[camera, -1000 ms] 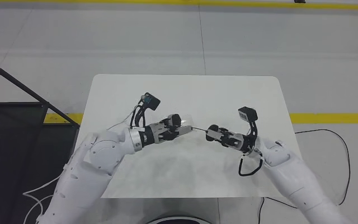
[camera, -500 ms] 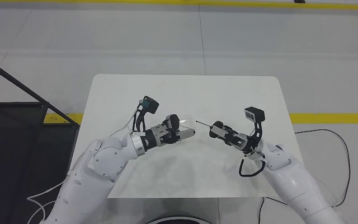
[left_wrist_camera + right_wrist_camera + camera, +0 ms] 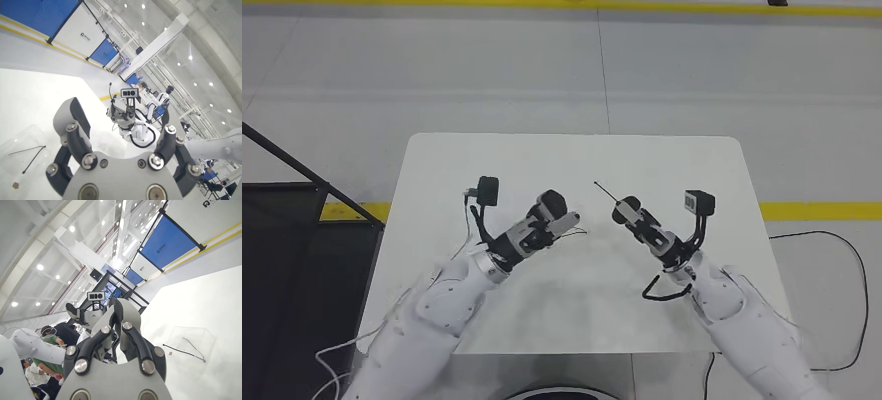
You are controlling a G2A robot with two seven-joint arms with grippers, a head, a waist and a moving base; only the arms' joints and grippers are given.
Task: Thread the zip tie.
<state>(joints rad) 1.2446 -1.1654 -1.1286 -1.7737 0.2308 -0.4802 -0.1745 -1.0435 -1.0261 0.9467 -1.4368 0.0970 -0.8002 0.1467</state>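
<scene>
The right pincer (image 3: 623, 210) is squeezed shut on a thin black plastic zip tie (image 3: 604, 192) that sticks up over the middle of the white desk (image 3: 672, 160), and the left pincer (image 3: 560, 212) near it is wide open, holding nothing.

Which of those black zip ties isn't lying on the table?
The thin black zip tie pinched in the right tool. It sticks up in the air, while the other ties lie flat on the white table.
</scene>
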